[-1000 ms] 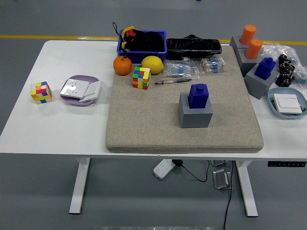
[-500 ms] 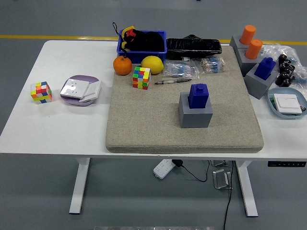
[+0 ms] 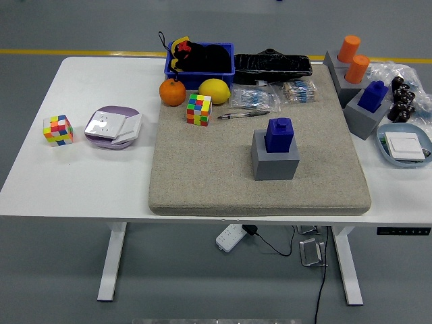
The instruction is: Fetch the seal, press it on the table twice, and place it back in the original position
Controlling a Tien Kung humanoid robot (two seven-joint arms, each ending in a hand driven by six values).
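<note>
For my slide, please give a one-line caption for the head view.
Blue seal upright in its gray holder on the beige mat, no robot hands in view.

Nothing of the robot's own body, and no person, lies within the head view, so its look cannot be told.

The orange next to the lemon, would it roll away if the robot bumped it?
Probably yes. The orange looks round and rests freely on the beige mat, so a nudge could send it rolling. The lemon and blue bin close beside it would likely stop it soon.
</note>
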